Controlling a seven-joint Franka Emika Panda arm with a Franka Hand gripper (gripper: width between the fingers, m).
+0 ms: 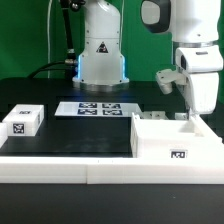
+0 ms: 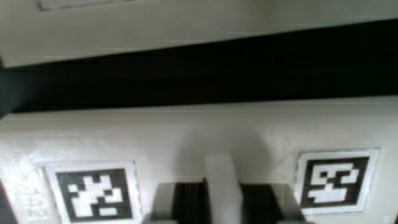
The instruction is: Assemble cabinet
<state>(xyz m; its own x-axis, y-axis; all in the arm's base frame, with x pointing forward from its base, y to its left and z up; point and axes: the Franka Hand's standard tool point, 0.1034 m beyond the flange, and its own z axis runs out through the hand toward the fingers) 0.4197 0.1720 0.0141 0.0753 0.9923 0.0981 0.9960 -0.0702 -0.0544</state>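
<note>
The cabinet [image 1: 172, 140] is a large hollow white box with a marker tag on its front, standing at the exterior view's right. My gripper [image 1: 190, 121] reaches down from above onto the handle of a flat white lid behind the box. In the wrist view the lid [image 2: 196, 140] fills the lower half of the frame, with two tags either side of its thin white handle. My gripper [image 2: 219, 206] has its dark fingers [image 2: 178, 203] pressed on both sides of that handle, shut on it.
A small white tagged block [image 1: 22, 120] lies at the exterior view's left. The marker board [image 1: 97, 108] lies in the middle in front of the arm's base [image 1: 101, 62]. A white rail [image 1: 70, 165] runs along the table's front edge.
</note>
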